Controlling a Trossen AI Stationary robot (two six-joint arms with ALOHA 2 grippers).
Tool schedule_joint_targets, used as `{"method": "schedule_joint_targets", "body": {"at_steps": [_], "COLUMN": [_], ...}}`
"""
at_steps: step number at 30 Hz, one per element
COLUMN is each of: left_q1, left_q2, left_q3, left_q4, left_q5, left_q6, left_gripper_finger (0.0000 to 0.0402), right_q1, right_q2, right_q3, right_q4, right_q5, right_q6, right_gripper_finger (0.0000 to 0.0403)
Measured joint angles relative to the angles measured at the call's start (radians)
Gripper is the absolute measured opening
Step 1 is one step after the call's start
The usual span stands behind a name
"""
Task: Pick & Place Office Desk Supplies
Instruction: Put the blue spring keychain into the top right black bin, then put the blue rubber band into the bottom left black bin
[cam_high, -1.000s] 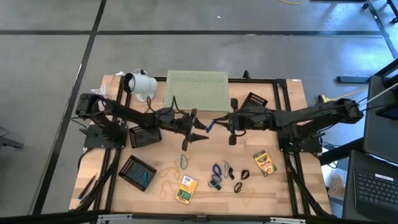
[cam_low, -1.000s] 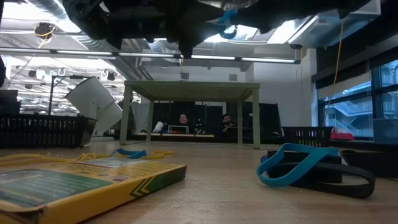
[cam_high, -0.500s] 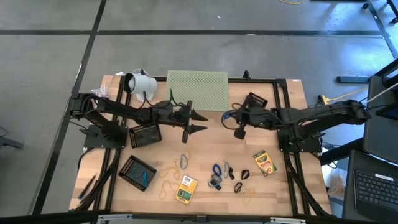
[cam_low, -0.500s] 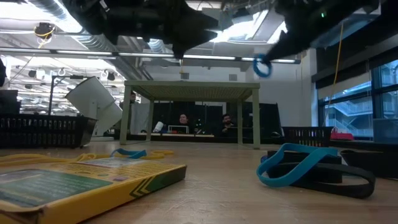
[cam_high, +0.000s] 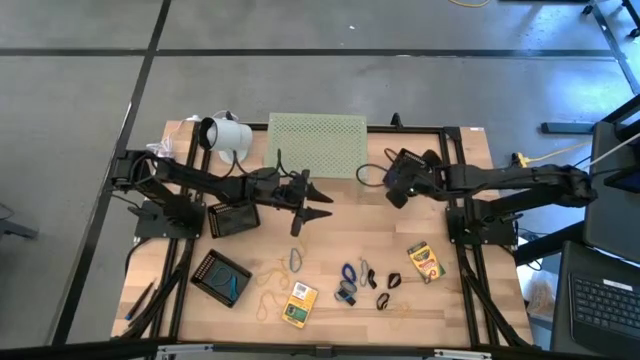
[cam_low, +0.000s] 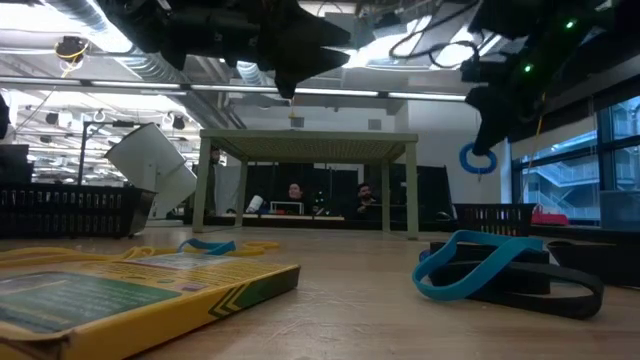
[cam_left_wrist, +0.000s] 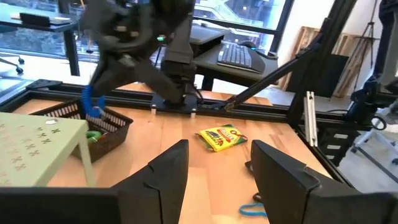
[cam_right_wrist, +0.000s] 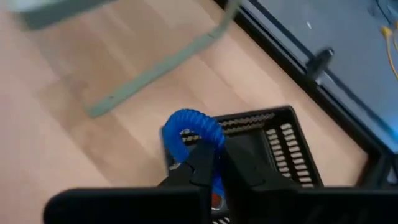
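Note:
My right gripper hovers above the table's far right, over a black mesh basket, shut on a blue rubber-band loop. That loop dangles high above the table. My left gripper is open and holds nothing, hanging over the table's middle in front of the pale green riser. More bands, black binder clips and two yellow-green boxes lie flat toward the near edge. My right gripper pinches the blue rubber band between its two fingers at the loop's lower part. The rest of the loop stands free beyond the fingertips. The band is lifted clear of the table and hangs below the gripper.
A white cup-shaped object lies at the far left. A black basket and a black tray sit on the left side. People sit in the room beyond the riser. Bare wood shows between the two grippers.
My right gripper, still shut on the blue band, has drawn away from my left gripper at the table's middle, moving toward the right and far edges until it is over the black basket. In the low view the band has travelled right and come lower.

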Motion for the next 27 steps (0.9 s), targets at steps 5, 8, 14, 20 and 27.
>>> {"method": "schedule_joint_targets", "body": {"at_steps": [5, 8, 14, 20, 27], "left_q1": [-0.028, -0.046, -0.071, -0.076, -0.094], "left_q2": [0.0, 0.0, 0.0, 0.0, 0.001], "left_q3": [0.0, 0.0, 0.0, 0.0, -0.001], "left_q4": [-0.016, -0.052, -0.154, -0.344, -0.627], "left_q5": [0.024, 0.071, 0.13, 0.129, 0.204], "left_q6": [-0.03, -0.052, -0.078, -0.1, 0.02], "left_gripper_finger": [0.0169, 0.0169, 0.0169, 0.0169, 0.0169], "right_q1": [-0.075, -0.11, -0.143, -0.148, -0.148], "right_q2": [0.025, 0.038, 0.069, 0.08, 0.08], "right_q3": [0.0, 0.0, 0.0, 0.0, 0.0], "right_q4": [-0.011, -0.03, -0.03, -0.029, -0.019], "right_q5": [-0.012, -0.039, -0.059, -0.064, -0.176], "right_q6": [0.046, 0.061, 0.06, 0.06, 0.06], "right_gripper_finger": [0.0054, 0.0075, 0.0113, 0.0153, 0.0175]}}
